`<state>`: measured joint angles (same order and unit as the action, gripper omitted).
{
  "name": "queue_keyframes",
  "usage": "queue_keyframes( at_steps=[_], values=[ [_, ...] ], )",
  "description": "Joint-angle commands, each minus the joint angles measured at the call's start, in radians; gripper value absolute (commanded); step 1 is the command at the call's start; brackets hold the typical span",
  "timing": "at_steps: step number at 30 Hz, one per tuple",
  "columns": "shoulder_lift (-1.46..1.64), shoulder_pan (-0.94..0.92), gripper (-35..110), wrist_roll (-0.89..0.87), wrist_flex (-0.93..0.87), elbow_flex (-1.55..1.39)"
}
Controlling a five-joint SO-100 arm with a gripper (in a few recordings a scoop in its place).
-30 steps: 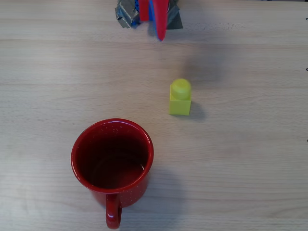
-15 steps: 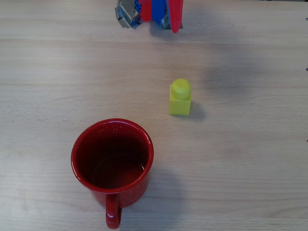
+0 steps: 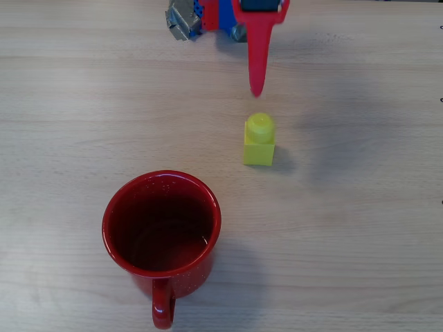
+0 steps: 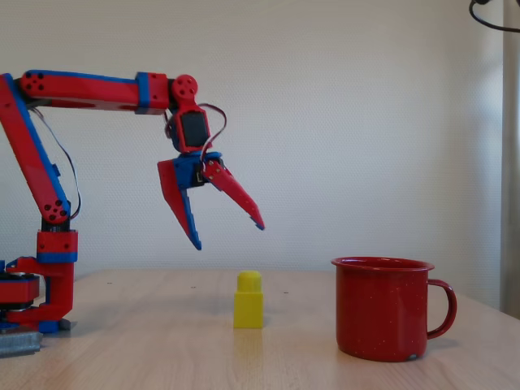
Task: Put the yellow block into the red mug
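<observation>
The yellow block (image 3: pixel 259 140) (image 4: pixel 249 301) stands upright on the wooden table, stud up, with nothing touching it. The red mug (image 3: pixel 162 235) (image 4: pixel 382 307) stands upright with nothing inside, its handle toward the bottom edge of the overhead view and to the right in the fixed view. My red and blue gripper (image 4: pixel 230 234) hangs open in the air, well above the table and a little to the left of the block in the fixed view. From overhead one red finger (image 3: pixel 257 55) points down toward the block from the top edge.
The arm's base (image 4: pixel 36 301) sits at the left of the fixed view, with a taped mount (image 3: pixel 181 19) at the top edge of the overhead view. Bare wooden table (image 3: pixel 360 228) lies around block and mug.
The gripper has swung right and reached out from the top edge toward the block; its red finger now stretches much farther down the overhead view. Block and mug have not moved.
</observation>
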<state>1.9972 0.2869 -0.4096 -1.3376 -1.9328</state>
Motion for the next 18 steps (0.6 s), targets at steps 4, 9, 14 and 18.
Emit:
queue_keyframes(
  at_steps=[4,9,14,18],
  values=[
    [-0.061,0.017,41,-0.041,-0.028,0.144],
    [-0.133,0.018,44,-0.035,-0.015,0.15],
    [-0.173,0.018,45,-0.032,0.008,0.149],
    [-0.198,0.012,45,-0.028,0.031,0.152]
  ],
)
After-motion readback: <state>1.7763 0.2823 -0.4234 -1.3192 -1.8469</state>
